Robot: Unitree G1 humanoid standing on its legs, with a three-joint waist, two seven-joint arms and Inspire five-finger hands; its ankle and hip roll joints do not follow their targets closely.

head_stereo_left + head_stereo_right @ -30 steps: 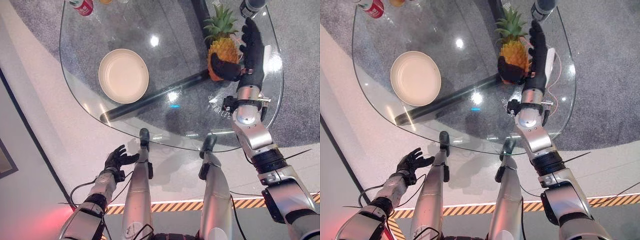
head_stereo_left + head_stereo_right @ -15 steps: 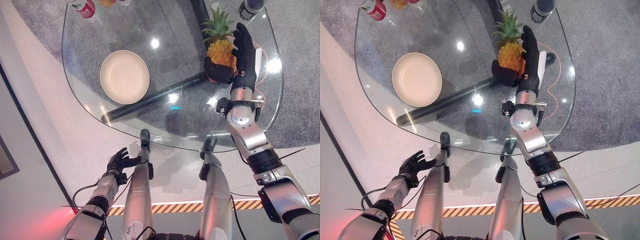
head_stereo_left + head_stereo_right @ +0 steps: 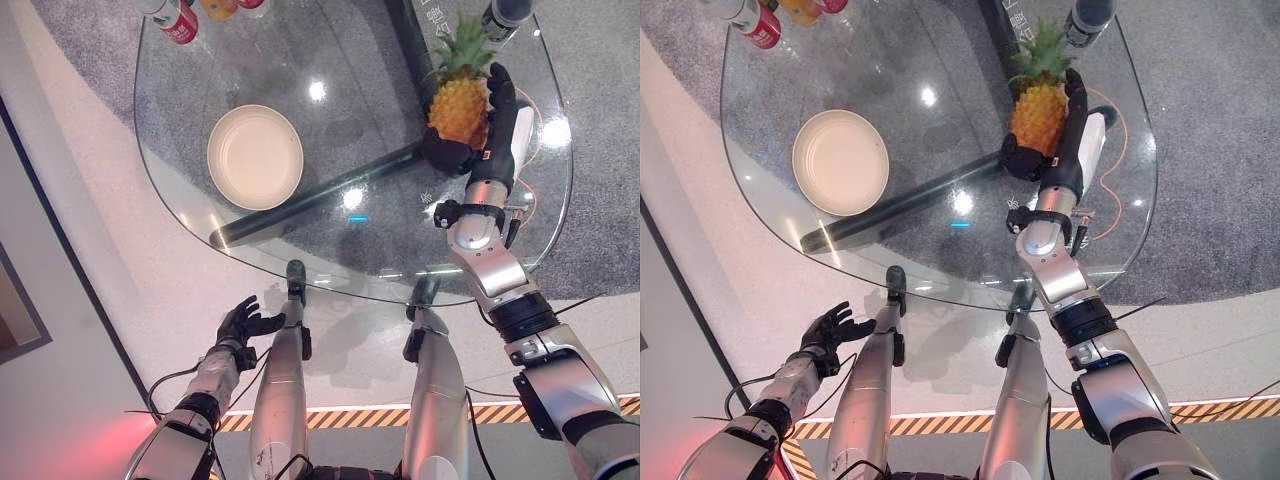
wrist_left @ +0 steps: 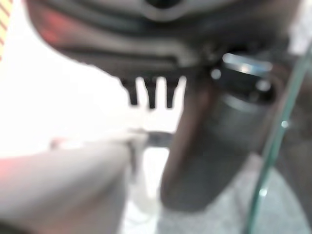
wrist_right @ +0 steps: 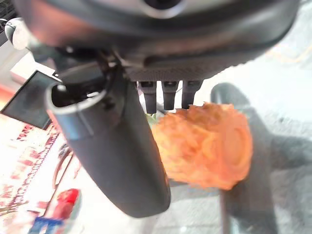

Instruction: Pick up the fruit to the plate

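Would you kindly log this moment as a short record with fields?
fruit: pineapple, at the glass table's far right
right robot hand: thumb and fingers around the pineapple
left robot hand: open, below the table's near edge
plate: empty, on the table's left part
other: cans at the far left edge

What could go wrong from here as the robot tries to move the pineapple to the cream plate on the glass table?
1. The right hand is still open around the orange pineapple with green crown, so the fruit may tip or slip.
2. The round cream plate lies far across the clear glass table, so a long carry could loosen the grip.
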